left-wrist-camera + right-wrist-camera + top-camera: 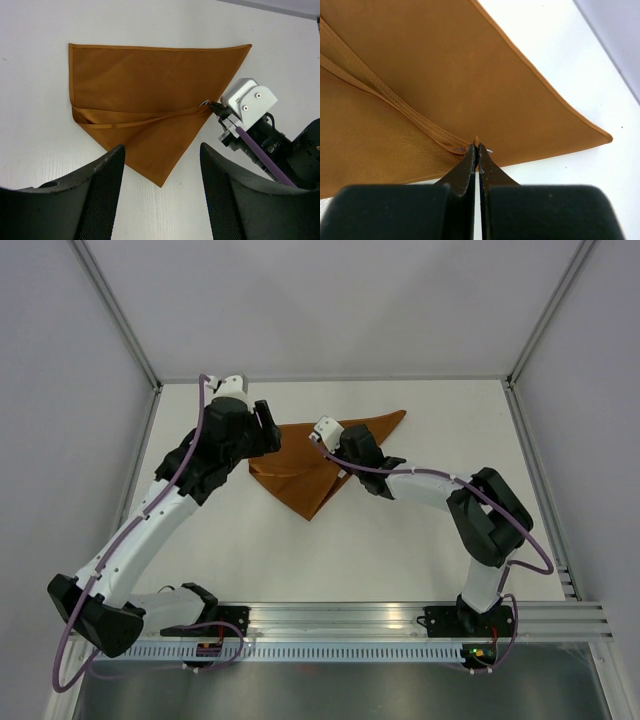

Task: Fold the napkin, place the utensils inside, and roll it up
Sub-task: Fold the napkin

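The rust-orange napkin (300,475) lies on the white table, folded into a rough triangle, with a hemmed edge (130,120) running across it. My right gripper (478,146) is shut on a corner of that hemmed edge at the napkin's right side (207,105). A tiny grey metal tip (489,150) shows beside the pinched corner; I cannot tell what it is. The utensils are otherwise hidden. My left gripper (162,150) hangs open above the napkin's left end, with nothing between its fingers.
Grey walls with metal posts (120,315) enclose the table on three sides. The right arm (480,510) reaches in from the right over bare white table (380,550). A metal rail (400,620) runs along the near edge.
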`<action>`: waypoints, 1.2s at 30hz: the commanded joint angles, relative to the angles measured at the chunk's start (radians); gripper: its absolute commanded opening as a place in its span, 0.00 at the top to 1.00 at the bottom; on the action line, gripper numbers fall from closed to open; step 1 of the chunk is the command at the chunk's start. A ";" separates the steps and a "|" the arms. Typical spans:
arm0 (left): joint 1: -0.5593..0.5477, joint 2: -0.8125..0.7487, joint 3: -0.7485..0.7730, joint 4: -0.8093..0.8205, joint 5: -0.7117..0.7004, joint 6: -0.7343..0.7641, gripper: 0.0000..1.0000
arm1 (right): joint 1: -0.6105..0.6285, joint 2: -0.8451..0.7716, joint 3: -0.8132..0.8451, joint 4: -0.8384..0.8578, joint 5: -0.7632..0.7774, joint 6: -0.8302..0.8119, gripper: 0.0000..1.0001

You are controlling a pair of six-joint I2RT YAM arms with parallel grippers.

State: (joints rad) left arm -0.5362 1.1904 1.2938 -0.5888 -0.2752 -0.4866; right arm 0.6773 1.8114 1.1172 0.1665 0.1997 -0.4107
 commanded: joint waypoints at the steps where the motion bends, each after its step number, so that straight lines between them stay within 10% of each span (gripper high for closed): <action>1: -0.001 0.020 -0.007 0.052 0.037 0.039 0.33 | -0.016 0.026 -0.005 0.002 -0.006 0.016 0.99; 17: -0.001 0.054 -0.057 0.090 0.077 0.045 0.33 | -0.056 0.112 0.039 -0.073 -0.008 0.046 0.98; 26: -0.001 0.052 -0.094 0.112 0.090 0.052 0.32 | -0.105 0.137 0.145 -0.163 -0.043 0.111 0.51; 36: -0.001 0.074 -0.099 0.150 0.105 0.060 0.31 | -0.321 0.230 0.482 -0.429 -0.196 0.324 0.35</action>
State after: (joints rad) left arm -0.5362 1.2522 1.1915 -0.4908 -0.1970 -0.4675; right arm 0.4503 1.9759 1.4780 -0.1402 0.0708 -0.2161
